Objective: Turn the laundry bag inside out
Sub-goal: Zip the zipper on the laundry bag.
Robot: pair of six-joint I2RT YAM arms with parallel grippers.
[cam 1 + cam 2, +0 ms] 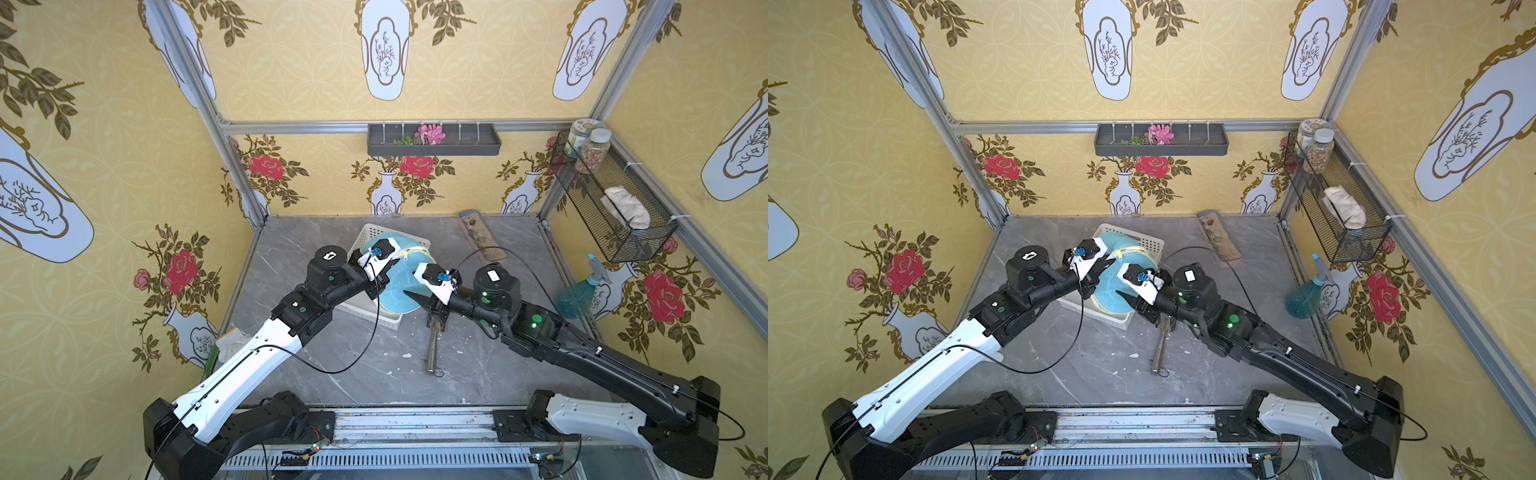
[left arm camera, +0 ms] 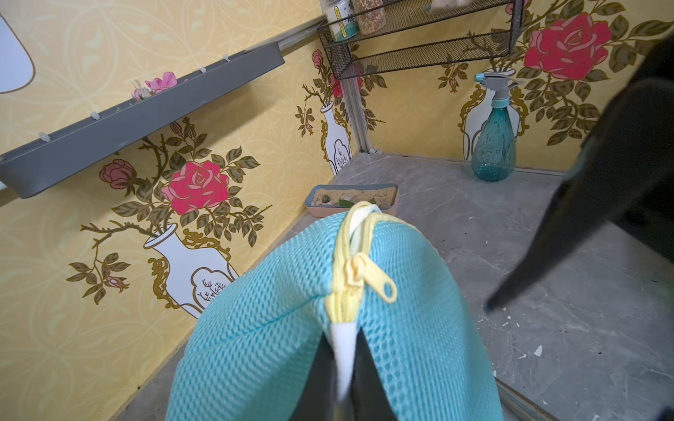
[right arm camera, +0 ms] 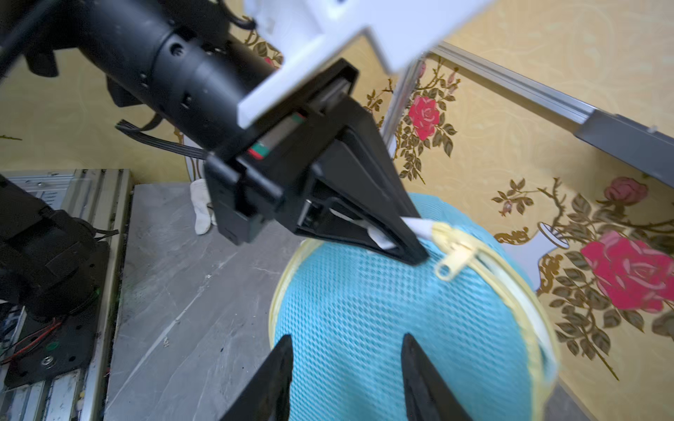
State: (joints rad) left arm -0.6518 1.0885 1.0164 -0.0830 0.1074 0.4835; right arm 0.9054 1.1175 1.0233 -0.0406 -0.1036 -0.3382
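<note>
While left claw [image 3: 415,251] pinches only the white tab [image 3: 419,223] on the light-blue mesh laundry bag [image 3: 383,302], tugging may slip it. Open right claw [image 3: 346,340] sits at bag's 4 o'clock.

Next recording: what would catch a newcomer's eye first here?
The light-blue mesh laundry bag stands out, bulging over the white perforated basket mid-table. The left gripper is shut on the white tab beside its pale yellow zipper, while the right gripper faces the mesh with jaws apart. A teal spray bottle stands by the wall on the right arm's side.
</note>
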